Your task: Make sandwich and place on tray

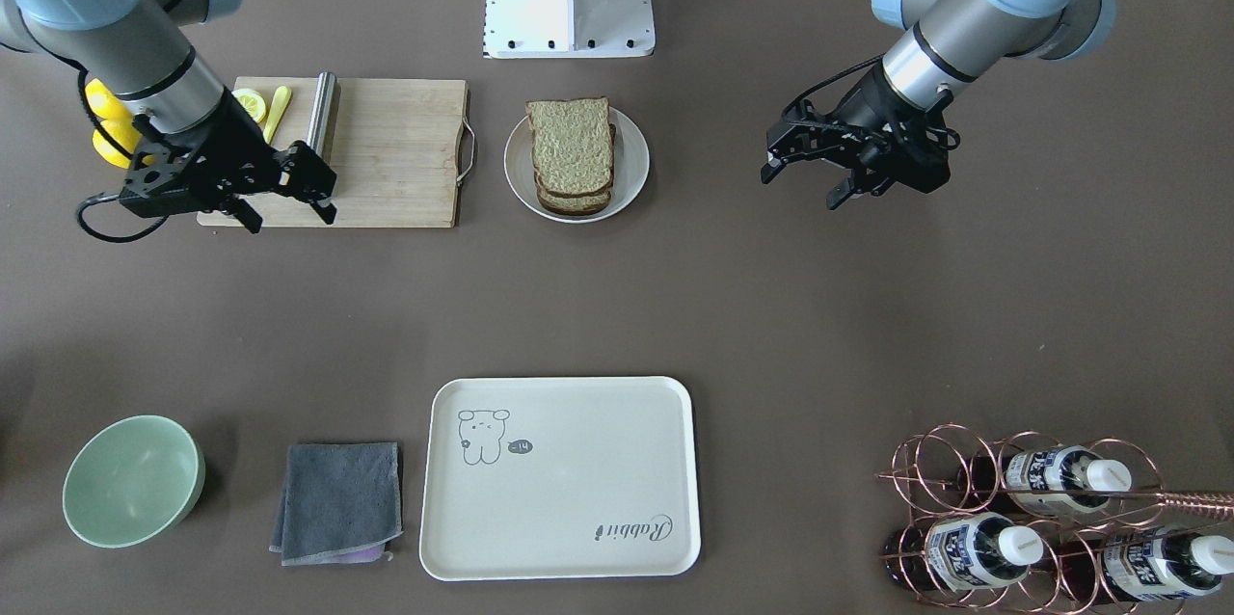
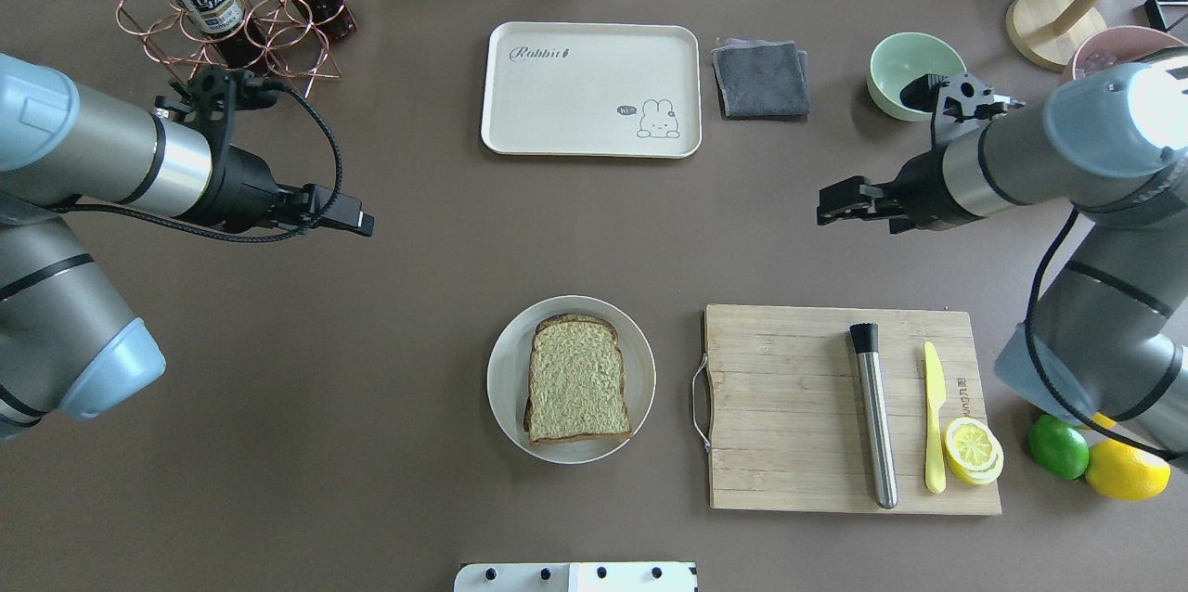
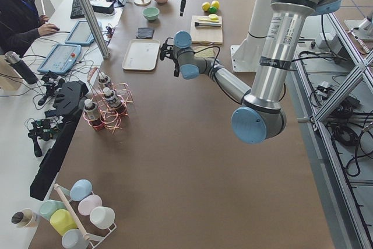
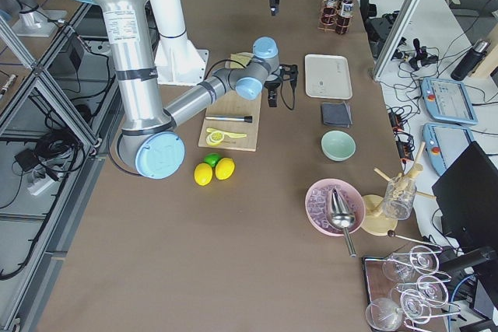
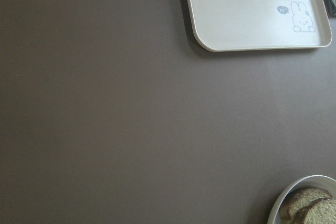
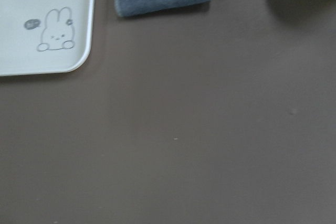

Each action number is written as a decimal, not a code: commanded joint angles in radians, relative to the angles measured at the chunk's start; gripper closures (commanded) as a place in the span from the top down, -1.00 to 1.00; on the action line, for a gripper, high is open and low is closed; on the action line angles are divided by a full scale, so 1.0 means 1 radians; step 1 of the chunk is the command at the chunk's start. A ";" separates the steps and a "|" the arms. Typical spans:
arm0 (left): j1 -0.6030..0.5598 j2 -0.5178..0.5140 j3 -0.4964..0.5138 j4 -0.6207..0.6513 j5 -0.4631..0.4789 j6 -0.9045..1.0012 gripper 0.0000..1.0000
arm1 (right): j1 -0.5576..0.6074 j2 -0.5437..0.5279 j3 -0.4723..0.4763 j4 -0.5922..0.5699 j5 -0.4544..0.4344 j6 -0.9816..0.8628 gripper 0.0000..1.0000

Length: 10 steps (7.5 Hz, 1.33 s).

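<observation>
front-facing and overhead views of the work surface (image 1: 733,307). the stack of wholegrain bread slices (image 1: 571,157) lies on a round white plate (image 1: 631,173) near the robot's base, just beside the handle end of a wooden cutting board (image 1: 395,157). only bread and crust show; no filling can be made out between the slices. the cream tray (image 1: 578,499), with a small animal drawing and "rabbit" script, sits well apart from the plate on the operators' side and carries nothing.

the left claw (image 1: 800,189) hangs above bare surface on the robot's left of the plate, its two fingers apart and holding nothing. the right claw (image 1: 289,218) hangs on the other side, fingers likewise apart and holding nothing. each wrist view looks down on brown surface with a corner of the tray in it.

on the board lie a steel cylinder (image 1: 323,109), a yellow knife (image 1: 277,111) and lemon slices (image 1: 251,102). a folded grey cloth (image 1: 339,499) lies just beside the tray, with a pale green bowl (image 1: 132,480) beyond it. a copper wire rack (image 1: 964,470) holding bottles stands at the far corner.
</observation>
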State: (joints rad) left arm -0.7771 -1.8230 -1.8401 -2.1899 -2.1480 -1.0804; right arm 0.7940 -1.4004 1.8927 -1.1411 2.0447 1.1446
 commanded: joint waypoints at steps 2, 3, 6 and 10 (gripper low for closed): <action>0.207 -0.068 0.001 0.009 0.187 -0.142 0.97 | 0.317 -0.210 -0.006 -0.155 0.123 -0.557 1.00; 0.246 -0.097 -0.001 0.037 0.218 -0.162 0.97 | 0.396 -0.251 -0.006 -0.214 0.135 -0.706 1.00; 0.298 -0.128 -0.001 0.102 0.257 -0.158 0.97 | 0.698 -0.316 -0.047 -0.461 0.228 -1.177 1.00; 0.415 -0.104 0.010 0.098 0.364 -0.161 0.94 | 0.792 -0.350 -0.053 -0.620 0.218 -1.304 1.00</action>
State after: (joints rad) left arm -0.4045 -1.9258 -1.8376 -2.0890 -1.8257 -1.2368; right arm 1.5619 -1.7354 1.8409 -1.7400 2.2614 -0.1261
